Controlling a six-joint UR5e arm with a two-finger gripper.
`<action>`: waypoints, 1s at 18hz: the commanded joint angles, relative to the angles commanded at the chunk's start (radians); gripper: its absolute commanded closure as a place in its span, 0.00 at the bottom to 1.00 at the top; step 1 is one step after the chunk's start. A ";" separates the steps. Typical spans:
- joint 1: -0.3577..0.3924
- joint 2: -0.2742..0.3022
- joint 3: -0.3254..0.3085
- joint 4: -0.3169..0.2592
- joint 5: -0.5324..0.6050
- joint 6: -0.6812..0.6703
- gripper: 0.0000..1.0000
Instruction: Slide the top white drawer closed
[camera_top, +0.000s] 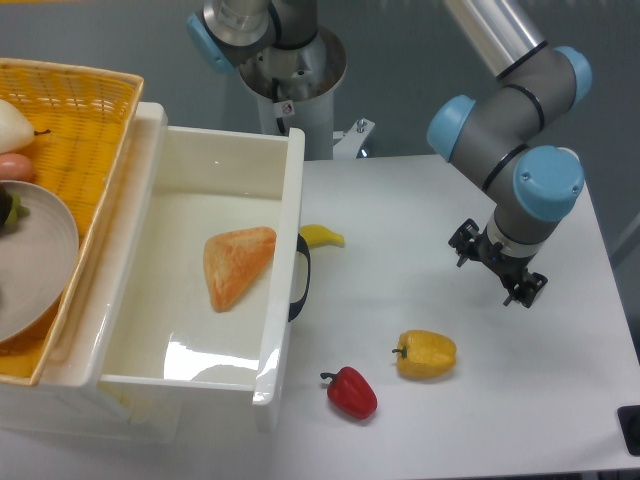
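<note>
Drawer (215, 270) fully out, left-centre of frame. Gripper (497, 267) at right, well apart; jaws open and empty. Risk: banana (322, 237) beside the handle (300, 278) could deflect the push.

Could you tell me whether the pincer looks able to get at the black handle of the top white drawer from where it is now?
Probably yes: bare table lies between the pincer and the black handle of the top white drawer.

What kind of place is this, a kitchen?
Probably a robot lab made to look like a kitchen: a robot arm works at a plain white table, with toy-like peppers and an open top white drawer.
</note>
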 joint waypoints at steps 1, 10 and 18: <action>0.000 0.000 0.000 0.000 0.000 0.002 0.00; 0.002 0.000 0.003 0.006 -0.017 -0.104 0.00; -0.032 0.035 -0.001 0.012 -0.015 -0.239 0.00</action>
